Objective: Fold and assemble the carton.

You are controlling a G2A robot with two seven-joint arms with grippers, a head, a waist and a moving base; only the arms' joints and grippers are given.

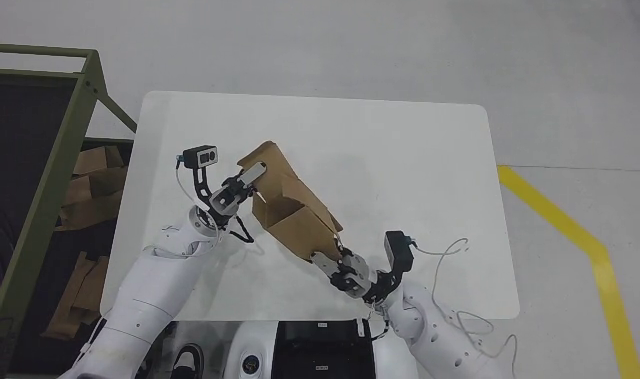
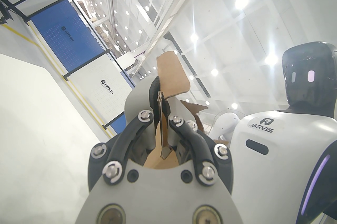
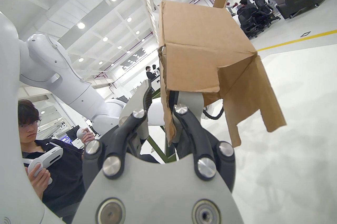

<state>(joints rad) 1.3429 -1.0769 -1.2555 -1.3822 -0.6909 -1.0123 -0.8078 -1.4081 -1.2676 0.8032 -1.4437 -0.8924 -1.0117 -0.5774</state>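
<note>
A brown carton (image 1: 292, 204), partly unfolded with loose flaps, sits tilted between my two arms over the white table (image 1: 420, 159). My left gripper (image 1: 248, 182) is at its far-left upper edge. In the left wrist view this gripper (image 2: 159, 93) is shut on a thin cardboard flap (image 2: 172, 75) that sticks up between the fingers. My right gripper (image 1: 335, 262) is at the carton's near-right lower corner. In the right wrist view the gripper (image 3: 164, 93) is nearly shut, closing on a wall edge of the carton (image 3: 200, 51); one finger (image 3: 140, 96) stays clear of the board.
A green-framed cart (image 1: 60, 129) stands left of the table, holding several flat cardboard blanks (image 1: 90, 179). A yellow floor line (image 1: 570, 229) runs past the table's right side. Bare table surface lies to the right and behind the carton.
</note>
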